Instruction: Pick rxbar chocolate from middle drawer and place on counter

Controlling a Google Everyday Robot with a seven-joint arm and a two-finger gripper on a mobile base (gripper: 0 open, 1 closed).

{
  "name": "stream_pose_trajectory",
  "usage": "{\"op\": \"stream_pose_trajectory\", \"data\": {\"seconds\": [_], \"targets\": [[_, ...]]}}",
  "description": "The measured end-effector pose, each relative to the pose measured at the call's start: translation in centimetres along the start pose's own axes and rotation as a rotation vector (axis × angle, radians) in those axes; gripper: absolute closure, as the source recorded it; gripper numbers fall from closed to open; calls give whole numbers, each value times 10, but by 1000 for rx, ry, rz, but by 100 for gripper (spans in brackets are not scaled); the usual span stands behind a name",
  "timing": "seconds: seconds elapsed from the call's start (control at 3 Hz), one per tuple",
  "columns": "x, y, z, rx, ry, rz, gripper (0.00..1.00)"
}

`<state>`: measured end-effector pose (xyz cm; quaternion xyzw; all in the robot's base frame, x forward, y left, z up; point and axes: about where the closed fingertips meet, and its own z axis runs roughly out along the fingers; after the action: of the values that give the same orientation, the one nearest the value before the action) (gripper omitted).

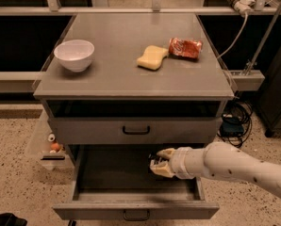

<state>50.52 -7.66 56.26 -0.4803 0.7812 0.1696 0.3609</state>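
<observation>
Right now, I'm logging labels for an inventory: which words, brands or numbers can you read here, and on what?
No text can be read.
On the red packet lying on the counter: pale marks, too blurred to read.
On the tool, inside the open middle drawer: no legible lettering.
On the white bowl and the yellow sponge: no markings show.

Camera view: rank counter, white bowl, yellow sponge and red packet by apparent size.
1. counter
2. white bowl
3. yellow sponge and red packet, which look alike

The gripper sits inside the open middle drawer.
</observation>
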Motion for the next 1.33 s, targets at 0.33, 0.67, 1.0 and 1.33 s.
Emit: {"op": "stream_pose_trajectory", "data": {"seconds": [0.33, 0.67, 1.0, 1.33], "targets": [[-13, -4, -53, 44, -45, 10, 100], [-14, -3, -51, 26, -50, 8, 100], [-45, -35, -83, 36, -51, -22, 100], [-99, -61, -152, 57, -37, -79, 100]]}}
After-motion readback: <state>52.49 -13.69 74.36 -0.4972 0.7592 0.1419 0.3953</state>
